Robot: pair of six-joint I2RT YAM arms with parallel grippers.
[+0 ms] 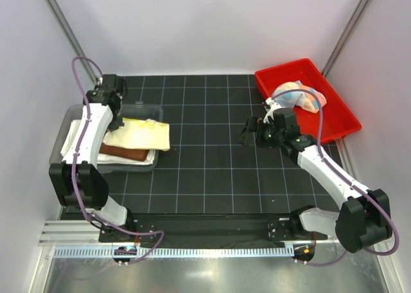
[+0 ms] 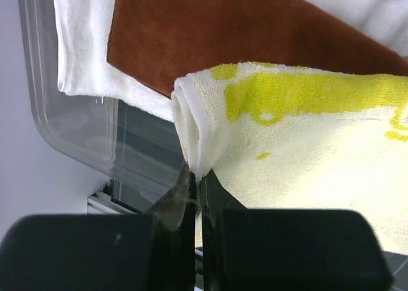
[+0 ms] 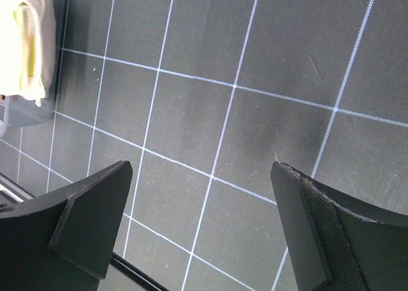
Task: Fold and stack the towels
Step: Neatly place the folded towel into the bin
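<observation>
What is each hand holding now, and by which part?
Left hand pinches the yellow towel by its folded corner; right hand is open, holding nothing.

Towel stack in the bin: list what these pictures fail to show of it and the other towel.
Brown towel: top view, mostly under the yellow towel and left arm.
White towel: left wrist view, cut off by the frame's edge.
Pastel towel: top view, partly behind the right arm's cable; folds too small.
Left claw: top view, hidden beneath its wrist.
</observation>
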